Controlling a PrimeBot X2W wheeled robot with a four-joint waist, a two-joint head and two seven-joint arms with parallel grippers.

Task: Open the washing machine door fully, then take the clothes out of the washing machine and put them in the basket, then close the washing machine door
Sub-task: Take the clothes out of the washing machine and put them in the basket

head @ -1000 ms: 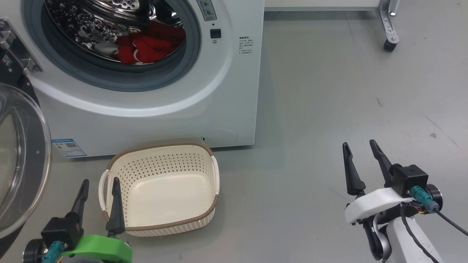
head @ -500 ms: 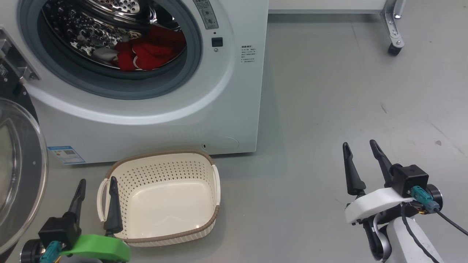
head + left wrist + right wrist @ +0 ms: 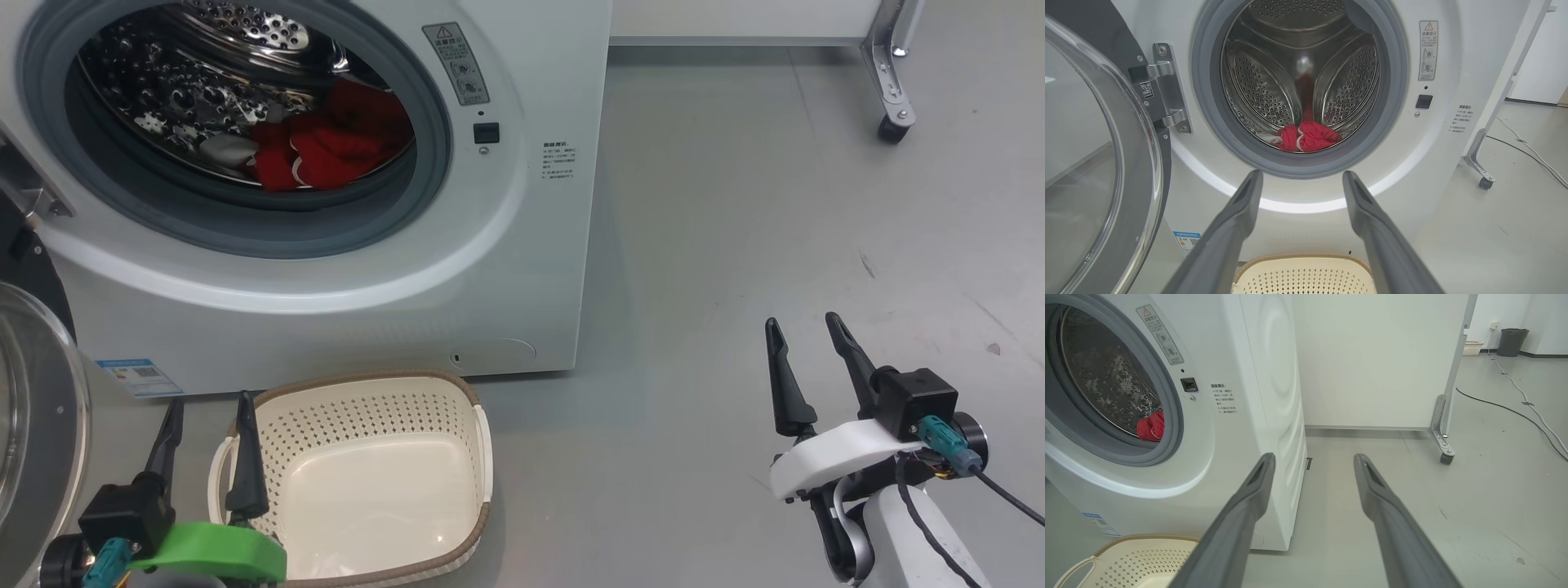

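Both spread wide and empty, left hand (image 3: 209, 400) by basket (image 3: 465, 392), right hand (image 3: 800, 320) above floor (image 3: 735, 204), clothes (image 3: 326, 151) in washing machine (image 3: 522, 269).

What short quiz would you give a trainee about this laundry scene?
1. True or false: the washing machine door stands open.
2. Fill the gap: the basket stands on the floor in front of the ___.
3. Where are the clothes? A in the basket; B in the drum; C on the floor.
Key: 1 true; 2 washing machine; 3 B.
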